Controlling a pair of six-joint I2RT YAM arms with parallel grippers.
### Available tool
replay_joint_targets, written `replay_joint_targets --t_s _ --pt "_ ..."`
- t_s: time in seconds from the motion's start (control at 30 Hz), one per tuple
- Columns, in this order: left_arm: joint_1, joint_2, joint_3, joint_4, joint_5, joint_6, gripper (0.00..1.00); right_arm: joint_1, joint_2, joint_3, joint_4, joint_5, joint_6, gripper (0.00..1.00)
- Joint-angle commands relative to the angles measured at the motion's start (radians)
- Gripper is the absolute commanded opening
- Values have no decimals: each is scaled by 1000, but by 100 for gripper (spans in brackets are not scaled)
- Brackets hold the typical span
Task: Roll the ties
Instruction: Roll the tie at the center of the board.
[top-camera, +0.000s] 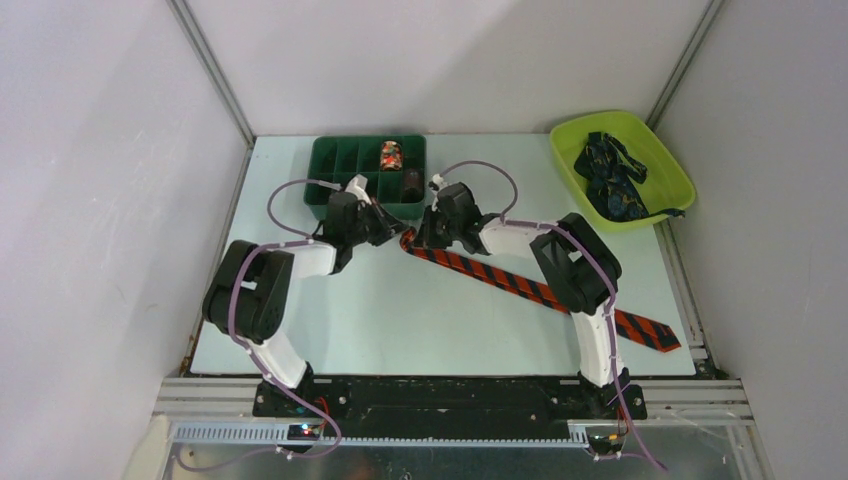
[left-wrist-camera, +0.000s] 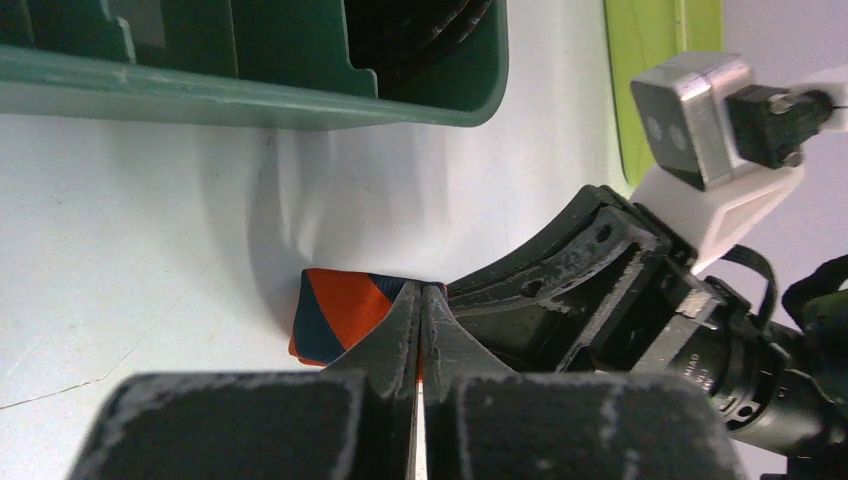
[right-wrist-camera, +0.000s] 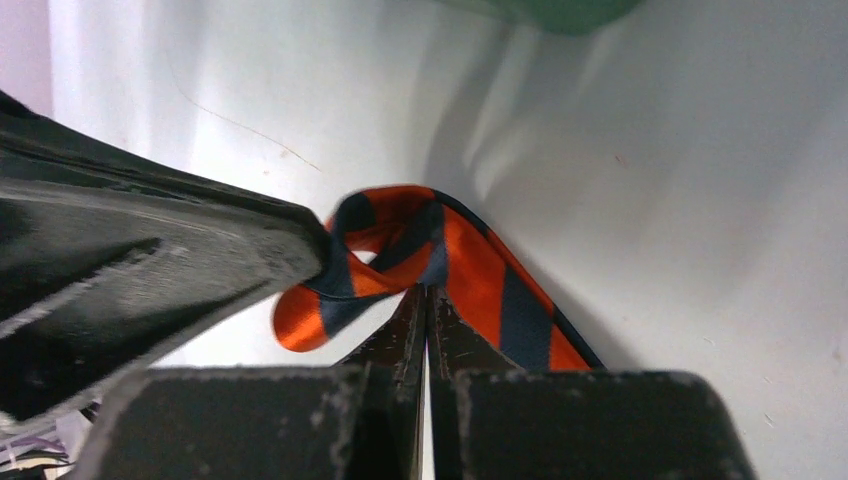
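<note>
A red-orange tie (top-camera: 520, 285) with black diagonal stripes lies slantwise across the table, its wide end near the right front edge. Its narrow end is folded into a small loop (right-wrist-camera: 340, 290) just in front of the green tray. My left gripper (top-camera: 390, 230) is shut, its tips (left-wrist-camera: 422, 292) set on the folded end (left-wrist-camera: 335, 315). My right gripper (top-camera: 418, 238) is shut too, its tips (right-wrist-camera: 426, 292) against the tie (right-wrist-camera: 490, 285) beside the loop. The two grippers face each other, almost touching. Whether either pinches fabric is not clear.
A dark green compartment tray (top-camera: 335, 160) sits just behind the grippers, with a multicoloured roll (top-camera: 391, 155) and a dark roll (top-camera: 411, 182) in it. A lime-green basin (top-camera: 670, 175) at the back right holds dark navy ties (top-camera: 610, 175).
</note>
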Motion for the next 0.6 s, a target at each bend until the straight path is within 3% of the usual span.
replay_joint_targets --t_s 0.0,0.57 --pt "-18 19 16 43 19 -9 0 -16 -57 -53 82 11 15 0" --pt "-49 51 19 43 16 2 0 -44 -263 -173 21 138 -62 0"
